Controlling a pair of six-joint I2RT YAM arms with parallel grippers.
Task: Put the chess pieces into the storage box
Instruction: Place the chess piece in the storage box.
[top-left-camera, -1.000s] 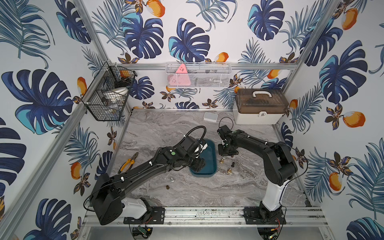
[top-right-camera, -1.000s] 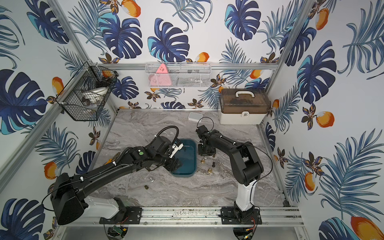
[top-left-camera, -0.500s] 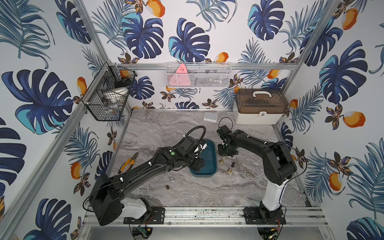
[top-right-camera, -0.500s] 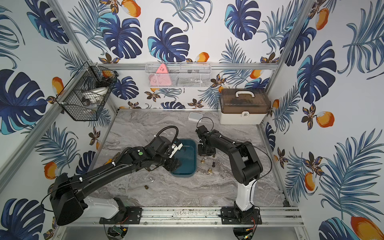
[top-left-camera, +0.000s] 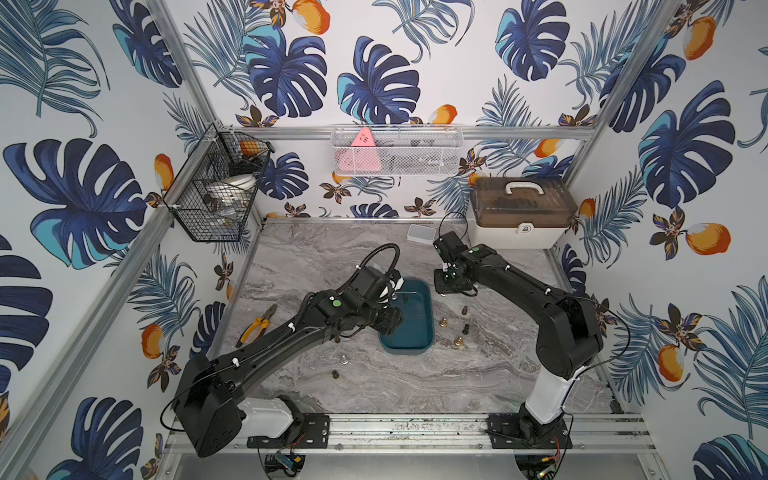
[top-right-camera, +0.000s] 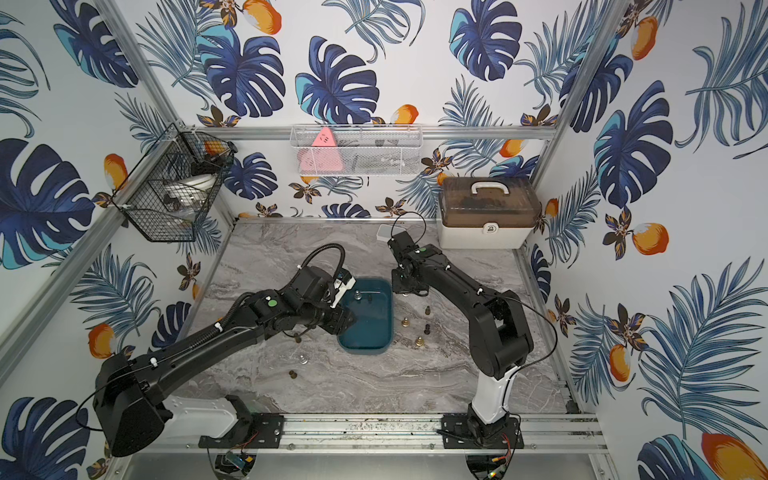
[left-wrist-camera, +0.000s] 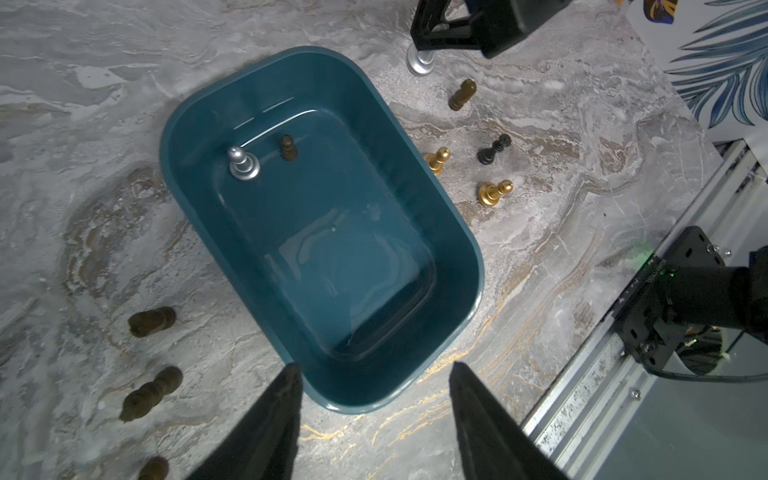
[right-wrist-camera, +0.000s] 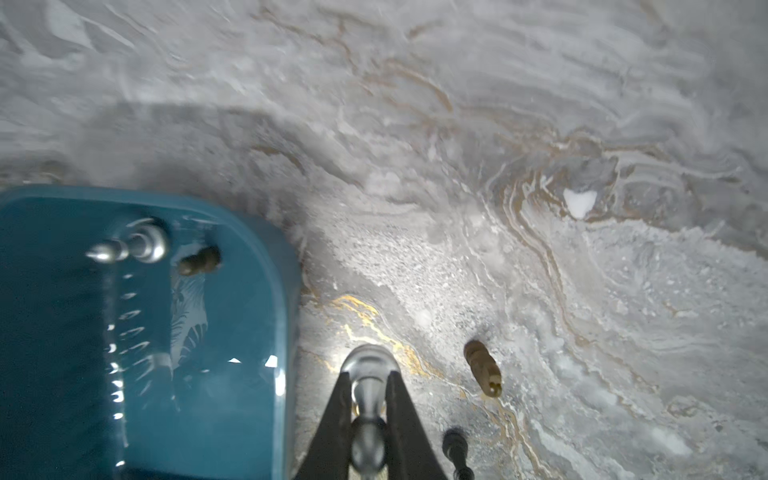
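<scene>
The right gripper (right-wrist-camera: 369, 380) pinches a silver chess piece (right-wrist-camera: 369, 358) in the air above the bench (right-wrist-camera: 540, 124), just right of the storage box (left-wrist-camera: 473, 249), at its far end. The left gripper (left-wrist-camera: 374, 368) hangs spread over its near end. The latch mark on the white case (top-left-camera: 498, 237) is too small to read.

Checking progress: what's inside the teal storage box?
The storage box holds a silver piece and a dark brown piece, upright near one end. Floor otherwise bare; left wrist view hides nothing.
</scene>
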